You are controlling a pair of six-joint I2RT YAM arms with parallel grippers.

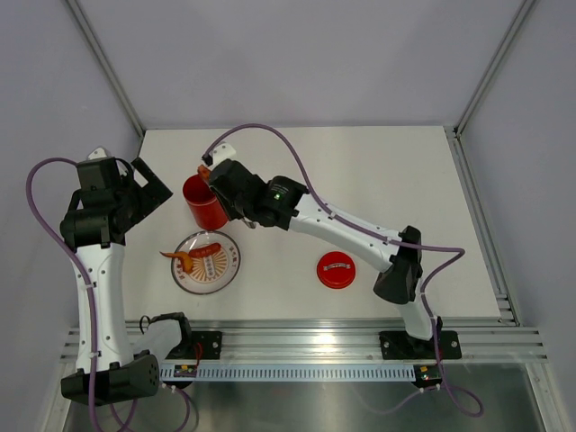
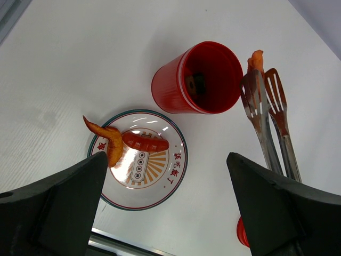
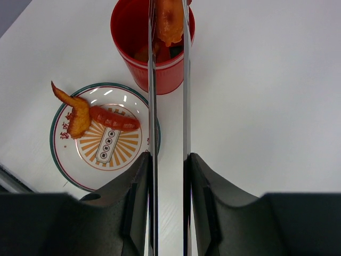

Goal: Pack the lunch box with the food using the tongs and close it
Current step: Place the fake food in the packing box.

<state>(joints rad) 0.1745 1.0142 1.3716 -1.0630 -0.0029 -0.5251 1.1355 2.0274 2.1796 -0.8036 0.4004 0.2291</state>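
Hovering over lunch box (image 1: 205, 203), tongs (image 2: 254, 104); plate (image 2: 122, 192) with sausage (image 2: 145, 142) beside, lid (image 1: 336, 270) apart

The tongs (image 2: 257, 109) (tips loaded) overhang the lunch box (image 2: 170, 90).

Left pincer (image 2: 166, 165) stands wide open; right pincer (image 3: 168, 160), arm stretched leftward, is narrowly clamped.
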